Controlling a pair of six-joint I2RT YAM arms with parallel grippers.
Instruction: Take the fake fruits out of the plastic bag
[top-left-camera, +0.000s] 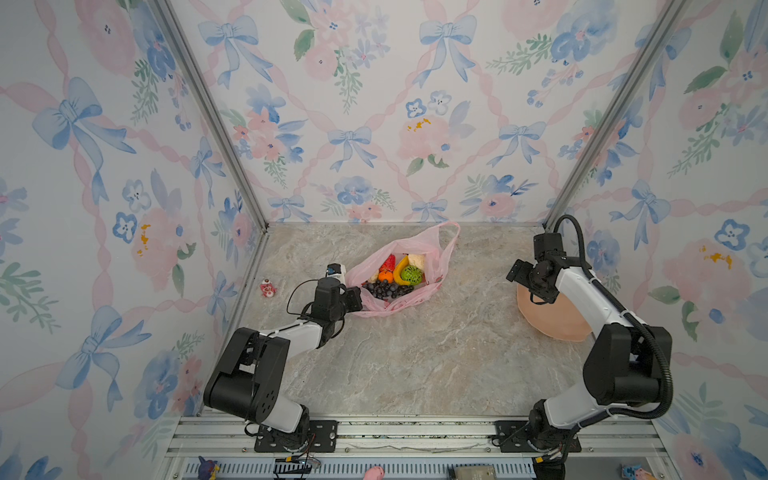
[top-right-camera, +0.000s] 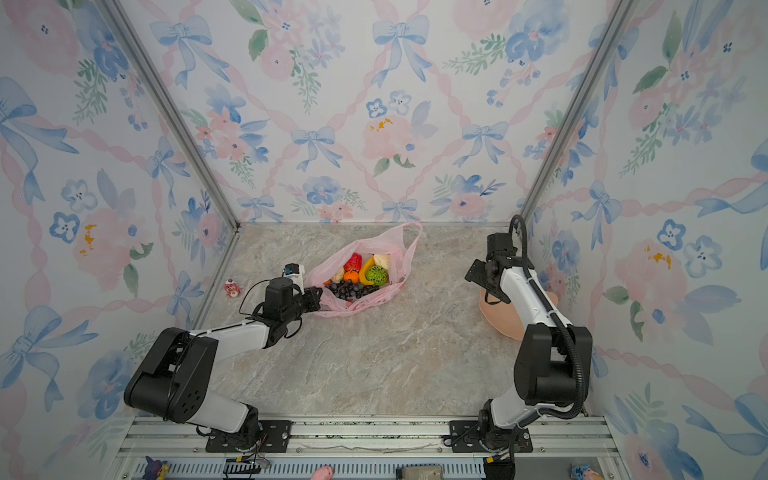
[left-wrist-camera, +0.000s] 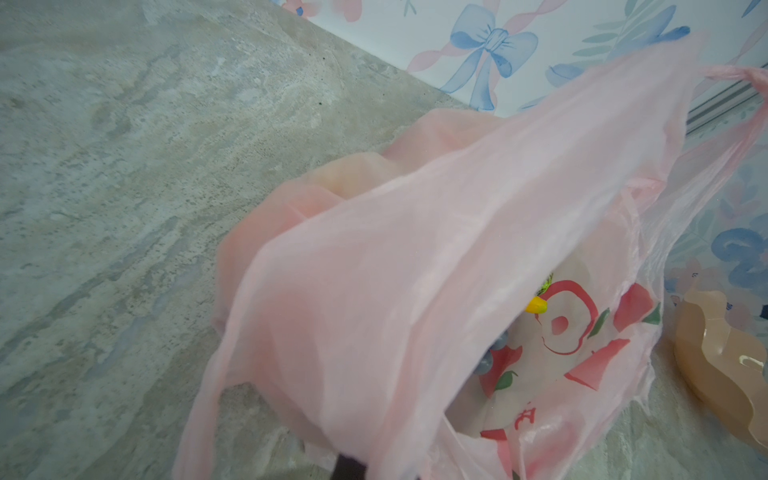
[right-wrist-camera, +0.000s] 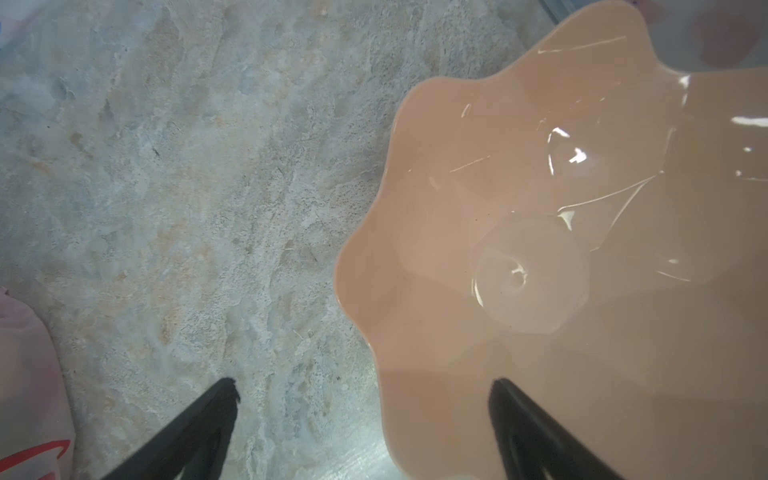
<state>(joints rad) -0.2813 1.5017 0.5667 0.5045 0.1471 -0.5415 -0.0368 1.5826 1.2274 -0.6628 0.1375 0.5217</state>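
Fake fruits (top-left-camera: 395, 277) lie inside the plastic bag (top-left-camera: 434, 246) toward the table's (top-left-camera: 415, 353) 12 o'clock side. Left hand (top-left-camera: 356, 300), at the bag's 8 o'clock, is clamped on its rim. Right hand (right-wrist-camera: 365, 386), spread apart, hangs over the peach plate (right-wrist-camera: 457, 208) at the bag's 3 o'clock.

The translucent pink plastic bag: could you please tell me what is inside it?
Visible: a dark purple grape bunch, yellow banana, green round fruit, orange, red fruit and pale-yellow pear. Anything beneath them is hidden.
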